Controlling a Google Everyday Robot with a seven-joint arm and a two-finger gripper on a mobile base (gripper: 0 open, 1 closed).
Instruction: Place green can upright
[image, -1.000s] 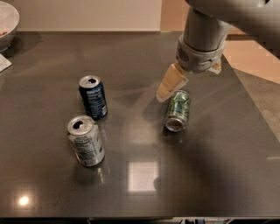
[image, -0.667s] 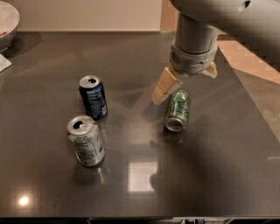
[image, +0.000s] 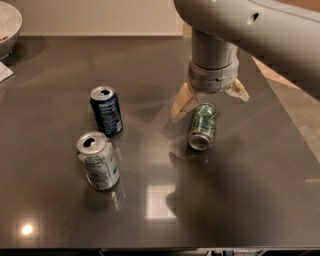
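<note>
The green can (image: 202, 126) lies on its side on the dark table (image: 235, 200), right of centre, its silver end toward me. My gripper (image: 209, 102) hangs from the grey arm directly over the can's far end. It is open: one cream finger (image: 181, 102) is down at the can's left, the other (image: 238, 90) is out to the upper right. The fingers straddle the can without touching it.
A dark blue can (image: 106, 111) stands upright left of centre. A silver-white can (image: 98, 161) stands upright in front of it. A white bowl (image: 9, 25) sits at the far left corner. The table's right edge runs diagonally past the arm.
The arm and gripper have moved down and toward me, so the open fingers now sit around the green can's far end. The cans have not moved.
</note>
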